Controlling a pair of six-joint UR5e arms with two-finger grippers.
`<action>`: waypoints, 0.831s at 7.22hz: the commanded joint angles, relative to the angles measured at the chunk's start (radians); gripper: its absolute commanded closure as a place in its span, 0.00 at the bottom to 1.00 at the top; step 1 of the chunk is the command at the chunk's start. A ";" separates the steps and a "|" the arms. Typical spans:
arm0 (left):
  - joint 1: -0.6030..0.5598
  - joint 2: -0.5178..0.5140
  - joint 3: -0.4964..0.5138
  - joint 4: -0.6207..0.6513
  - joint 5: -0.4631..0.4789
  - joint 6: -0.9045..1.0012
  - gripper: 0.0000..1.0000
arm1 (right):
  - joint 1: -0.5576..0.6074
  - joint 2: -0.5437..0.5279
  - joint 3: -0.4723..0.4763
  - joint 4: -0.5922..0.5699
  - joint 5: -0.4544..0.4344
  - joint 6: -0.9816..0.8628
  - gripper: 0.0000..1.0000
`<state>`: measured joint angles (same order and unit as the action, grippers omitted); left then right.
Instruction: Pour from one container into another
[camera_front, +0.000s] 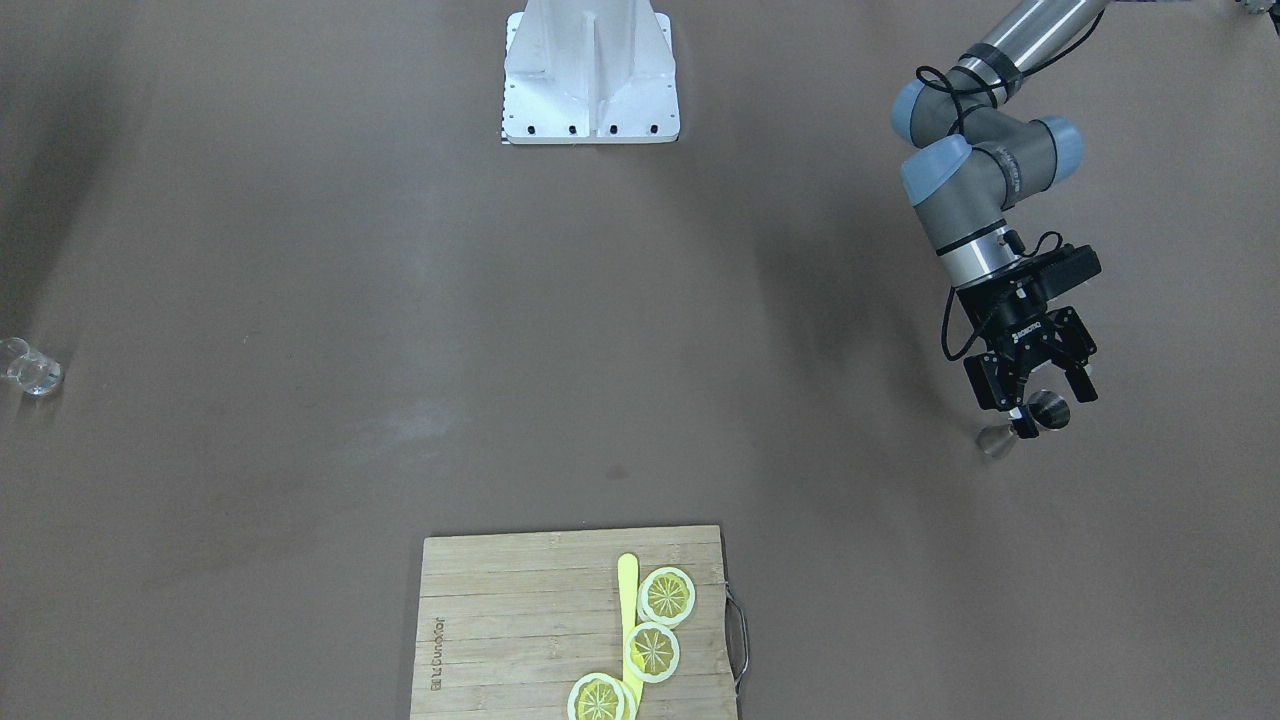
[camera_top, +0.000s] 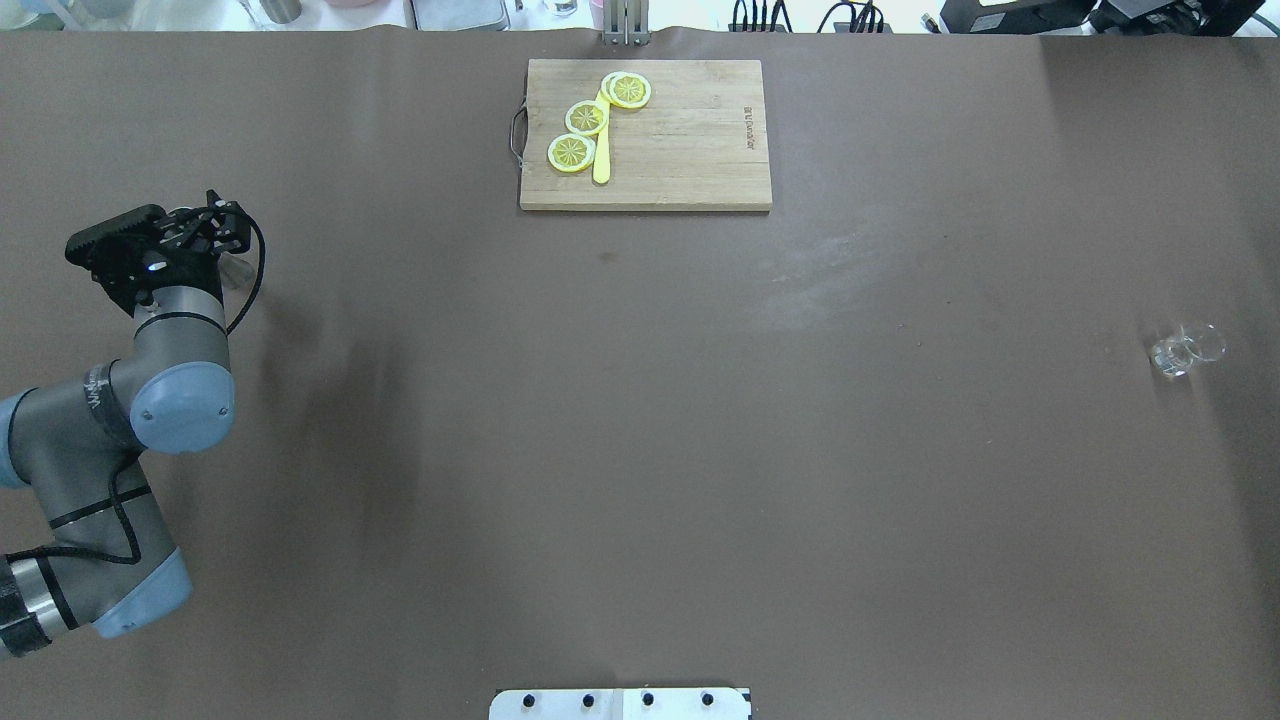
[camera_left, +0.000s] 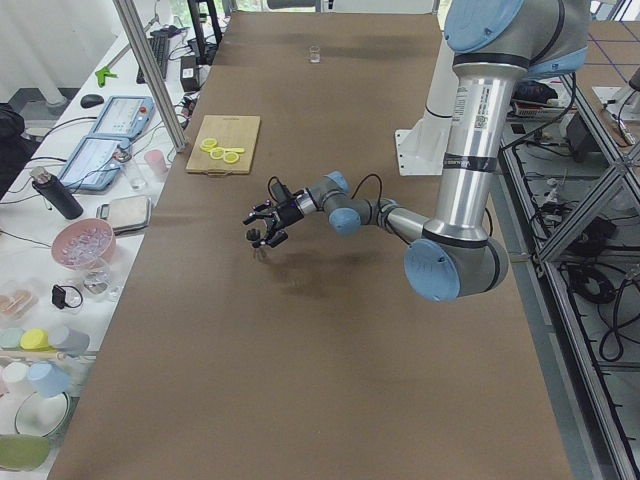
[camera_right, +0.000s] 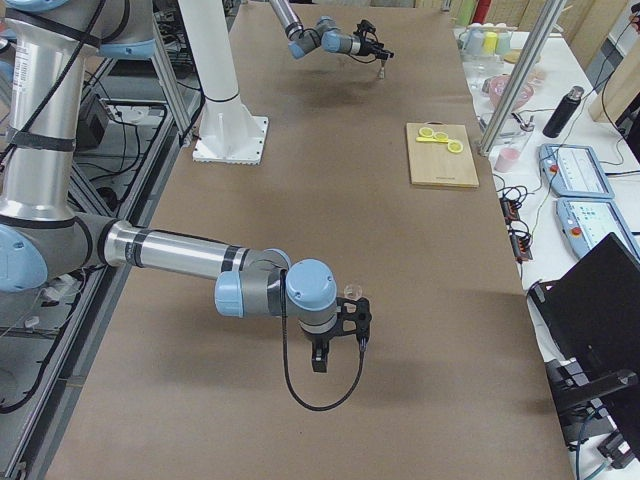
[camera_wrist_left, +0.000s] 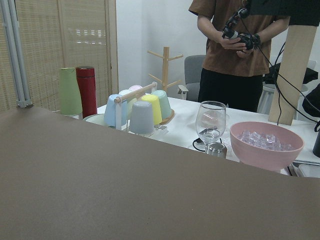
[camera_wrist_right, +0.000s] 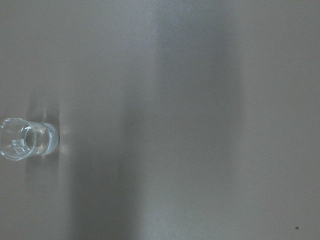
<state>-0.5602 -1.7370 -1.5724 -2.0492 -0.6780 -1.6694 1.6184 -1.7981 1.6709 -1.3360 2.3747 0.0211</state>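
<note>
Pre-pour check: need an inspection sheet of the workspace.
Surface: brown table cover, pale scuff mid-table.
Job's things: steel jigger under the left gripper; clear glass at the opposite end.
Clutter: cutting board with lemon slices and a yellow knife.
Grippers: left gripper open, straddling the jigger; right gripper near the glass, open.
Cables: cable loop at each wrist.
Surroundings: side bench with cups, wine glass, pink ice bowl; person standing.

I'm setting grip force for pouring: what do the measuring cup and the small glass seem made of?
Measuring cup: apparently metal with a dull finish; its hourglass body looks dark grey. Small glass: clear glass, possibly clear plastic; the table shows through it, and its rim glints.
</note>
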 joint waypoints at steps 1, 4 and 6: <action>0.022 -0.033 0.070 -0.002 0.040 -0.030 0.03 | -0.061 -0.024 0.000 0.164 0.009 -0.038 0.00; 0.040 -0.062 0.135 0.000 0.074 -0.074 0.03 | -0.242 -0.038 -0.006 0.382 0.009 -0.021 0.00; 0.068 -0.079 0.173 -0.002 0.115 -0.101 0.03 | -0.323 -0.029 -0.014 0.480 -0.006 -0.023 0.00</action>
<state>-0.5109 -1.8079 -1.4219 -2.0504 -0.5826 -1.7493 1.3425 -1.8308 1.6624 -0.9087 2.3727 -0.0024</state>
